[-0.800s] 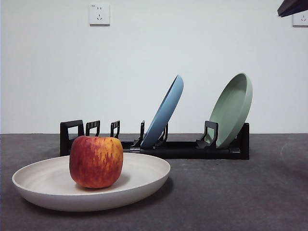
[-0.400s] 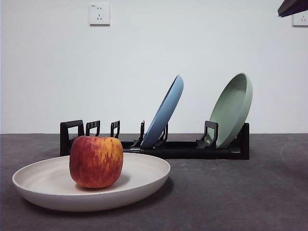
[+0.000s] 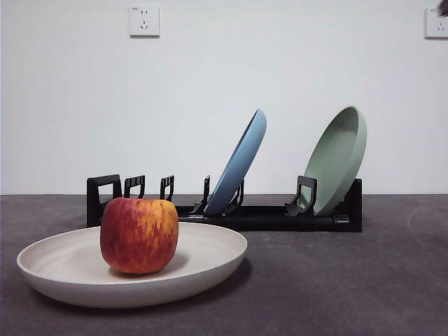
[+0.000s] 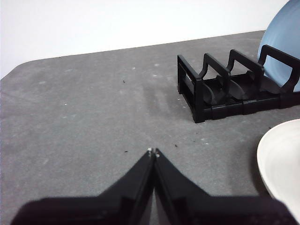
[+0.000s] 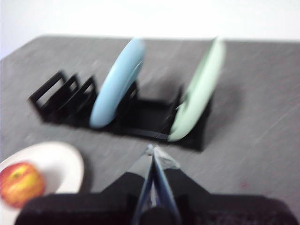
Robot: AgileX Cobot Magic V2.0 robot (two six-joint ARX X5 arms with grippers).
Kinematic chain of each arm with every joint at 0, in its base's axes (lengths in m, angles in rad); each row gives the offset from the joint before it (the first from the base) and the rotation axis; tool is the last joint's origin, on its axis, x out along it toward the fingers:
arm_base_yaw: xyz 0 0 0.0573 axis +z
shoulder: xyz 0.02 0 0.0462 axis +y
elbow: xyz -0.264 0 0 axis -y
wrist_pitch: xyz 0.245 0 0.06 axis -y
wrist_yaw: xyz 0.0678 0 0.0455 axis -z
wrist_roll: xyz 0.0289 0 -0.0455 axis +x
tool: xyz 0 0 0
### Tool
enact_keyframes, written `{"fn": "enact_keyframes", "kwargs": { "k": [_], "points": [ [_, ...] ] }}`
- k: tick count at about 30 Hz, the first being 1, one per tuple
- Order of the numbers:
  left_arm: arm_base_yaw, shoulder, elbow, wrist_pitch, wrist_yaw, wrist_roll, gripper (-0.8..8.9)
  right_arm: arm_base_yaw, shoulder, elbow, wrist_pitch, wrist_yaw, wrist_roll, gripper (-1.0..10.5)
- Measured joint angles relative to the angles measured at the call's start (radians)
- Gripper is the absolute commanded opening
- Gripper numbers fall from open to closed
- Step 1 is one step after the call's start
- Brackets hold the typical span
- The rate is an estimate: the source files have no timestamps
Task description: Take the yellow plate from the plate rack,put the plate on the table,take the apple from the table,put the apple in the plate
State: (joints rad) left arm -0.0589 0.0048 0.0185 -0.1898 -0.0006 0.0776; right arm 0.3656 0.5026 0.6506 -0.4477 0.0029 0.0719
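The yellow plate (image 3: 189, 262) lies flat on the dark grey table (image 3: 336, 280) at the near left, and the red apple (image 3: 138, 234) sits in it. The black plate rack (image 3: 280, 215) stands behind. The plate's rim shows in the left wrist view (image 4: 281, 161), beside the rack's end (image 4: 206, 91). My left gripper (image 4: 153, 151) is shut and empty above bare table. My right gripper (image 5: 151, 150) is shut and empty, high in front of the rack (image 5: 140, 119); its blurred view shows the plate (image 5: 56, 161) with the apple (image 5: 19, 183).
A blue plate (image 3: 241, 164) and a sage-green plate (image 3: 339, 157) stand tilted in the rack. Two wall sockets (image 3: 144, 21) are on the white wall behind. A dark arm tip (image 3: 443, 5) shows at the top right corner.
The dark arm tip at the top right corner has drawn back almost out of the front view. The plate, apple and rack have not moved.
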Motion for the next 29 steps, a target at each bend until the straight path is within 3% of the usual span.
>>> {"fn": "enact_keyframes", "kwargs": {
  "k": [5, 9, 16, 29],
  "points": [
    [0.000, 0.000, 0.000, 0.000, 0.000, 0.000, -0.03, -0.175, -0.114, -0.098, 0.058, -0.028, -0.059, 0.0],
    [0.000, 0.000, 0.000, 0.000, 0.000, 0.000, -0.03, -0.243, -0.206, -0.219, 0.170, -0.029, -0.082, 0.0],
    [0.000, 0.000, 0.000, 0.000, 0.000, 0.000, -0.03, -0.261, -0.332, -0.447, 0.347, -0.029, -0.095, 0.0],
    [0.000, 0.000, 0.000, 0.000, 0.000, 0.000, -0.03, -0.261, -0.436, -0.599, 0.352, -0.029, -0.095, 0.0]
  ]
}}
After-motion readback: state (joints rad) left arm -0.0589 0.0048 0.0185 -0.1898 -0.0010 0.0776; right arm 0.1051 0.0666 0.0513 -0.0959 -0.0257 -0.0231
